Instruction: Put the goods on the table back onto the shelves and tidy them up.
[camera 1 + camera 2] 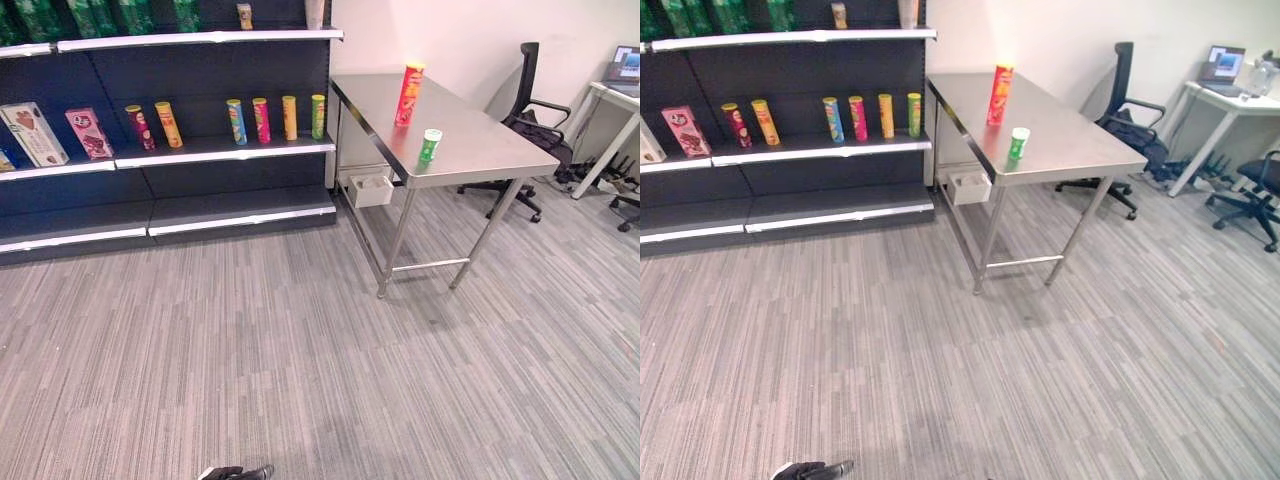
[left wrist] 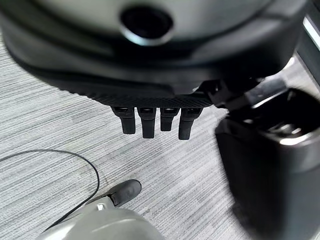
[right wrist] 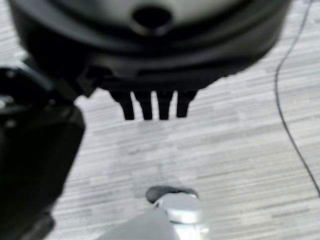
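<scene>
A tall red can (image 1: 409, 94) stands at the far middle of the steel table (image 1: 470, 140). A short green can (image 1: 429, 146) stands nearer the table's front edge. Left of the table is the dark shelf unit (image 1: 220, 152), whose middle shelf holds several upright cans (image 1: 261, 120) and pink boxes (image 1: 89, 133). Green packs (image 1: 100, 15) fill the left part of its top shelf. My left hand (image 2: 146, 122) hangs over the carpet with straight fingers and holds nothing. In the same way, my right hand (image 3: 146, 107) is open and empty. Both are far from the table.
A wide stretch of grey carpet (image 1: 300, 350) lies between me and the table. A white box (image 1: 370, 188) sits under the table's far end. To the right stand a black office chair (image 1: 530, 100), a white desk with a laptop (image 1: 1225, 65) and a second chair (image 1: 1250, 190).
</scene>
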Robot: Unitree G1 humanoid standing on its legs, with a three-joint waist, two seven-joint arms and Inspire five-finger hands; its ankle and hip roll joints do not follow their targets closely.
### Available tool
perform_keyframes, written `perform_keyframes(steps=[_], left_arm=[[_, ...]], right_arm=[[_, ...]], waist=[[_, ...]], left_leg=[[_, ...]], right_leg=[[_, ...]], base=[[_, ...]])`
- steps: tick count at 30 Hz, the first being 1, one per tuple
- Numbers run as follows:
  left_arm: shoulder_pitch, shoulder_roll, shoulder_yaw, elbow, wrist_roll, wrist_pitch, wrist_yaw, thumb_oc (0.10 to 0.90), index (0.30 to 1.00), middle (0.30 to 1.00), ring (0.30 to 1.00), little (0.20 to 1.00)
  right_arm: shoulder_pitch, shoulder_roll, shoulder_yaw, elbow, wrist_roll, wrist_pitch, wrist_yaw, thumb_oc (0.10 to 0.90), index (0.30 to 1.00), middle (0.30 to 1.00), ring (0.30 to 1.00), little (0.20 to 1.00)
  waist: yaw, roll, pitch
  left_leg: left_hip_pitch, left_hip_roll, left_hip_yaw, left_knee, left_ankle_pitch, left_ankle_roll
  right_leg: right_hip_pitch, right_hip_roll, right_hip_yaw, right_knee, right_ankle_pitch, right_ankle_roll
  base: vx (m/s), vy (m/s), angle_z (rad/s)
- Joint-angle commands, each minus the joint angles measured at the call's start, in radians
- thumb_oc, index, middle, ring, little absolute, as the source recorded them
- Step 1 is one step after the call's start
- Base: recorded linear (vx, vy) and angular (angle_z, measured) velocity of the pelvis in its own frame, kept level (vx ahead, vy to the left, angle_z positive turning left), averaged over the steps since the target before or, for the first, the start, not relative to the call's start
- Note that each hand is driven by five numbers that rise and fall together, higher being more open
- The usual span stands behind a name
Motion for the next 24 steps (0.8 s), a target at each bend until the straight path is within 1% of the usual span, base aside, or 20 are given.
perform_keyframes(steps=[1, 8, 15, 17, 18, 19, 21, 22, 24], left_arm=[[-0.066, 0.006, 0.027, 0.004, -0.018, -0.041, -0.002, 0.800, 0.900, 0.900, 0.900, 0.900], [-0.066, 0.001, 0.046, 0.004, -0.044, -0.039, 0.016, 0.800, 0.900, 0.900, 0.900, 0.900], [-0.066, 0.004, 0.045, 0.003, -0.049, -0.038, 0.011, 0.800, 0.900, 0.900, 0.900, 0.900], [-0.085, 0.011, 0.046, -0.011, -0.071, -0.038, 0.016, 0.800, 0.900, 0.900, 0.900, 0.900], [-0.102, 0.016, 0.044, -0.029, -0.091, -0.039, 0.025, 0.800, 0.900, 0.900, 0.900, 0.900], [-0.102, 0.017, 0.044, -0.029, -0.091, -0.039, 0.025, 0.800, 0.900, 0.900, 0.900, 0.900], [-0.105, 0.013, 0.051, -0.052, -0.116, -0.045, 0.040, 0.800, 0.900, 0.900, 0.900, 0.900], [-0.107, 0.011, 0.049, -0.060, -0.120, -0.046, 0.046, 0.800, 0.900, 0.900, 0.900, 0.900], [-0.112, 0.008, 0.047, -0.060, -0.122, -0.046, 0.059, 0.800, 0.900, 0.900, 0.900, 0.900]], right_arm=[[-0.065, -0.055, 0.010, 0.011, 0.021, -0.031, -0.019, 0.800, 0.900, 0.900, 0.900, 0.900], [-0.057, -0.051, 0.011, 0.008, 0.023, -0.029, -0.026, 0.800, 0.900, 0.900, 0.900, 0.900], [-0.065, -0.058, 0.016, 0.017, 0.023, -0.026, -0.016, 0.800, 0.900, 0.900, 0.900, 0.900], [-0.086, -0.061, 0.026, 0.002, 0.031, -0.029, -0.018, 0.800, 0.900, 0.900, 0.900, 0.900], [-0.099, -0.067, 0.035, -0.014, 0.032, -0.033, -0.024, 0.800, 0.900, 0.900, 0.900, 0.900], [-0.099, -0.067, 0.035, -0.014, 0.032, -0.033, -0.024, 0.800, 0.900, 0.900, 0.900, 0.900], [-0.095, -0.070, 0.037, -0.026, 0.036, -0.037, -0.032, 0.800, 0.900, 0.900, 0.900, 0.900], [-0.092, -0.070, 0.035, -0.029, 0.038, -0.038, -0.035, 0.800, 0.900, 0.900, 0.900, 0.900], [-0.091, -0.072, 0.033, -0.032, 0.045, -0.037, -0.041, 0.800, 0.900, 0.900, 0.900, 0.900]], waist=[[-0.001, -0.013, 0.020], [0.002, -0.007, 0.023], [0.006, -0.008, 0.030], [0.007, -0.017, 0.067], [0.010, -0.025, 0.100], [0.010, -0.025, 0.098], [0.019, -0.033, 0.128], [0.021, -0.036, 0.142], [0.019, -0.038, 0.157]], left_leg=[[0.034, -0.005, -0.014, -0.009, -0.078, -0.040], [0.038, -0.002, -0.018, -0.009, -0.075, -0.042], [0.042, 0.004, -0.030, -0.009, -0.074, -0.043], [-0.012, 0.004, -0.034, 0.074, -0.087, -0.044], [-0.086, -0.004, -0.036, 0.184, -0.104, -0.056], [-0.090, -0.004, -0.036, 0.189, -0.106, -0.056], [-0.171, -0.009, -0.036, 0.327, -0.117, -0.066], [-0.217, -0.007, -0.040, 0.394, -0.101, -0.069], [-0.276, 0.003, -0.042, 0.481, -0.072, -0.069]], right_leg=[[0.030, -0.026, -0.003, -0.113, 0.093, 0.102], [0.036, -0.024, -0.008, -0.113, 0.086, 0.099], [0.041, -0.019, -0.007, -0.113, 0.079, 0.093], [0.018, -0.023, -0.001, -0.092, 0.080, 0.084], [-0.015, -0.025, -0.002, -0.059, 0.074, 0.071], [-0.017, -0.025, -0.002, -0.058, 0.074, 0.071], [-0.021, -0.024, -0.007, -0.038, 0.061, 0.052], [-0.022, -0.024, -0.010, -0.028, 0.057, 0.043], [-0.020, -0.020, -0.021, -0.020, 0.043, 0.030]], base=[[0.00, 0.000, 0.00], [0.01, -0.025, 0.01], [0.02, -0.038, 0.00], [-0.12, -0.099, 0.06], [-0.15, -0.082, 0.10], [-0.13, -0.111, 0.15], [-0.04, -0.104, 0.13], [-0.01, -0.097, 0.20], [0.08, -0.084, 0.26]])
